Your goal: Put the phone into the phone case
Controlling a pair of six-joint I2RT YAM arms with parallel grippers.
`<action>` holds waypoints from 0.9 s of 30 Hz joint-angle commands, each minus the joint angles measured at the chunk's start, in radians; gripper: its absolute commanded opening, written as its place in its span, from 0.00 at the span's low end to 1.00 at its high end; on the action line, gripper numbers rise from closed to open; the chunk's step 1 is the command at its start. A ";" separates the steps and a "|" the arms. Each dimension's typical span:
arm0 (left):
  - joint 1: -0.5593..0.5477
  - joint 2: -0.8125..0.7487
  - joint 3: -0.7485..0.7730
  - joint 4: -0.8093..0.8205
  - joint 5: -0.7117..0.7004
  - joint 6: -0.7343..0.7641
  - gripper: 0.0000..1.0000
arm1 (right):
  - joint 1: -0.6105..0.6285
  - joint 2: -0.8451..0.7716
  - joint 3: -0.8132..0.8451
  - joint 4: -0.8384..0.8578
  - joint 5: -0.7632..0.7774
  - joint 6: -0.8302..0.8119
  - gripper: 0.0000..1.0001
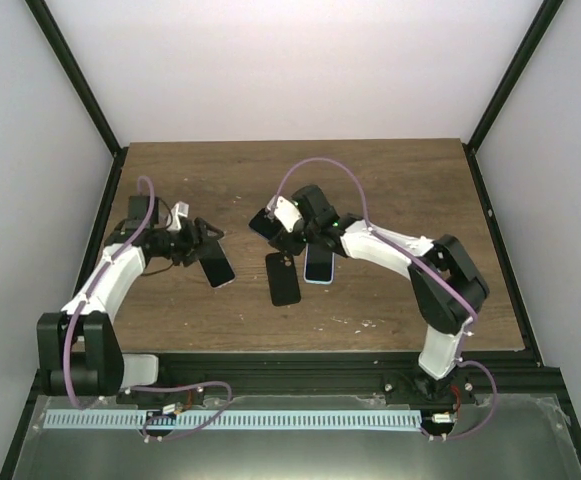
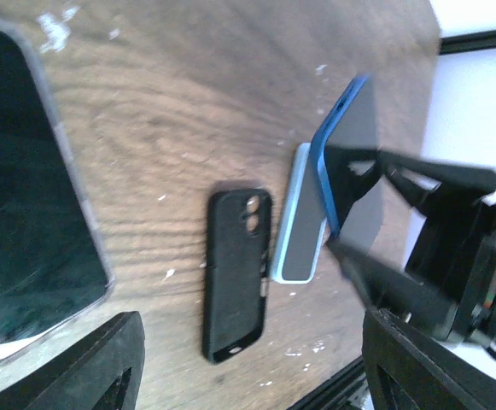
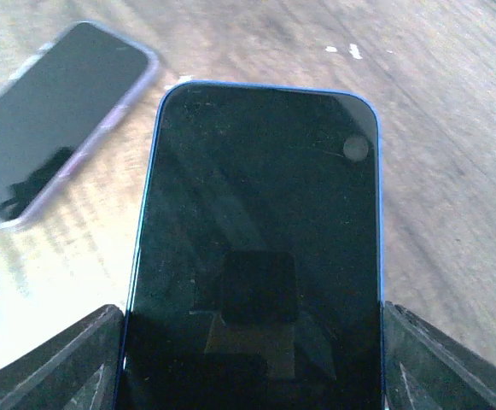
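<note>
Our right gripper [image 3: 252, 367] had the phone [image 3: 256, 239] clamped by its long edges, one finger on each side. The phone was tilted above the table [image 1: 390, 190], near the black case [image 2: 237, 273] but not yet in it. Our left gripper [image 2: 260, 376] stood wide open with nothing in it, beside a clear-cased phone [image 2: 26, 213].

We judged the main risk to be the case itself. It lay loose and unbraced, so pressing the phone in at an angle could have skated it across the wood or into the pale phone [image 2: 299, 231] just beside it. An edge grip on smooth glass could also have let the phone twist or slip under load. We could not tell whether the camera ends matched, and a mismatch would have jammed the fit.
</note>
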 commanded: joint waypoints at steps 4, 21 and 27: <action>-0.035 0.085 0.159 -0.068 0.136 0.104 0.68 | 0.089 -0.224 -0.171 0.064 -0.202 -0.203 0.63; -0.075 0.051 0.050 0.010 0.407 0.084 0.62 | 0.147 -0.298 -0.131 -0.016 -0.294 -0.289 0.63; -0.075 0.066 0.057 -0.003 0.391 0.090 0.49 | 0.152 -0.313 -0.137 0.011 -0.323 -0.287 0.63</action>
